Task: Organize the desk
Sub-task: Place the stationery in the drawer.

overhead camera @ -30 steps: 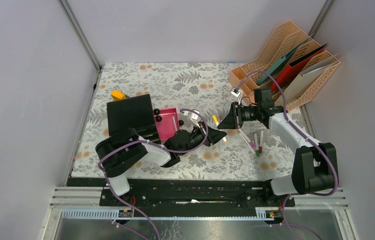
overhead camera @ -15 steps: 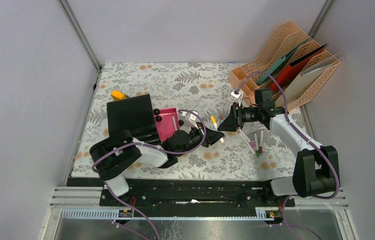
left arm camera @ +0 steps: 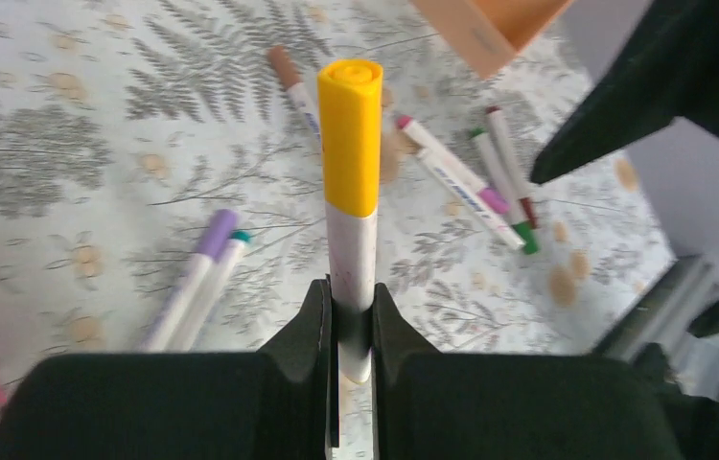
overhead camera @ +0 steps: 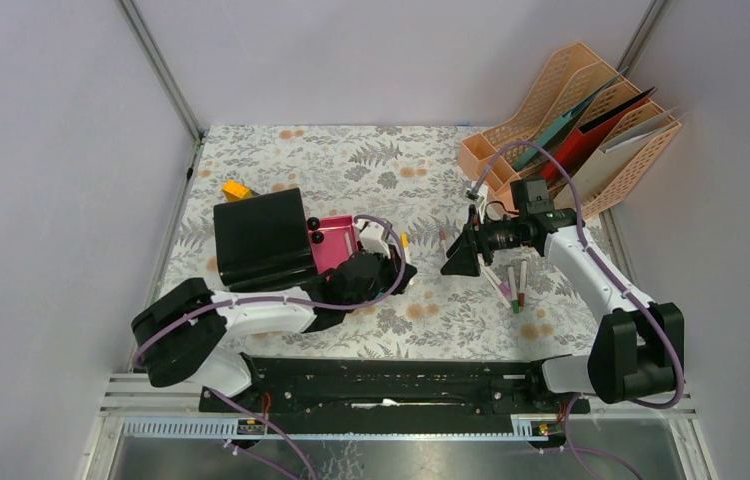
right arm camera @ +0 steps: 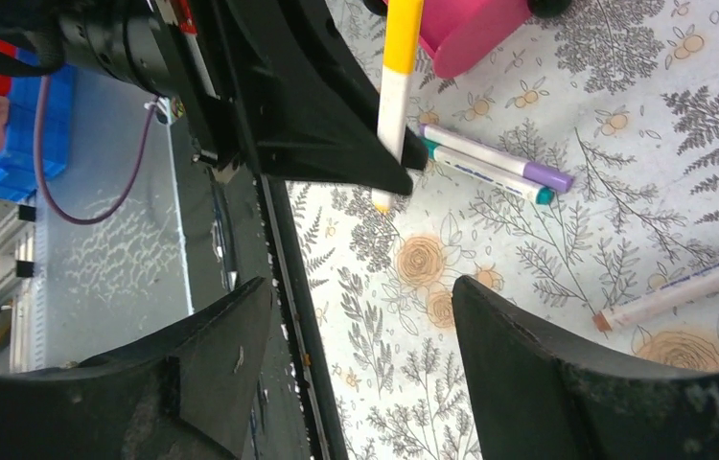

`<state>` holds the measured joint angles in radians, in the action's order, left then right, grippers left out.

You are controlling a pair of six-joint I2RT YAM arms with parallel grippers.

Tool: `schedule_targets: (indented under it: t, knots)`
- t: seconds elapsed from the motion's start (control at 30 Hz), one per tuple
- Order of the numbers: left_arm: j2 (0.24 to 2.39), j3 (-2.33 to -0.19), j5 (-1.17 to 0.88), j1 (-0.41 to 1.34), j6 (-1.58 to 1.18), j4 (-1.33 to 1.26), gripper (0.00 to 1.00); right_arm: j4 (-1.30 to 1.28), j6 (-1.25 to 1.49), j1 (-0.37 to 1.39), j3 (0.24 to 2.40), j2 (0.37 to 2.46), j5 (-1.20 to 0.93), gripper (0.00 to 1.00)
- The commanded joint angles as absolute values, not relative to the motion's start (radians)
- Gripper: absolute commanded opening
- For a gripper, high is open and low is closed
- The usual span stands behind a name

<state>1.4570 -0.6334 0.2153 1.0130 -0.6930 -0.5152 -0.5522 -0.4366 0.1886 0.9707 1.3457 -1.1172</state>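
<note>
From above, the desk [overhead camera: 351, 160], under its fern-print cloth, carried a black folder [overhead camera: 261, 238], a pink tray [overhead camera: 336, 250] and a peach file rack [overhead camera: 571, 120] at its far right corner. The left gripper [overhead camera: 396, 270] sat mid-desk beside the tray, with the right gripper [overhead camera: 456, 262] near it.

The left wrist camera showed the left jaws clamped on a yellow-capped marker [left arm camera: 351, 144], above loose markers [left arm camera: 461, 177] lying on the cloth.

The right wrist camera showed the right fingers [right arm camera: 576, 383] spread wide apart, holding nothing.
</note>
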Motion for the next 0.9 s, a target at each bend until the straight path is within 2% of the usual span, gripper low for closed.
schedule_targets:
  t: [0.0,0.2,0.37,0.87]
  knots:
    - [1.389,-0.741,0.399,1.013,-0.577,-0.180,0.00,-0.609,-0.513,0.187,1.014,1.321,-1.065,0.76]
    - [1.411,-0.864,0.617,1.008,-0.571,0.112,0.00,-0.609,-0.520,0.187,1.016,1.311,-1.034,0.77]
    - [1.461,-0.918,0.639,0.952,-0.587,0.205,0.00,-0.609,-0.520,0.187,1.016,1.309,-1.021,0.77]
    - [1.534,-0.945,0.691,0.828,-0.583,0.221,0.00,-0.611,-0.523,0.187,1.017,1.317,-1.003,0.77]
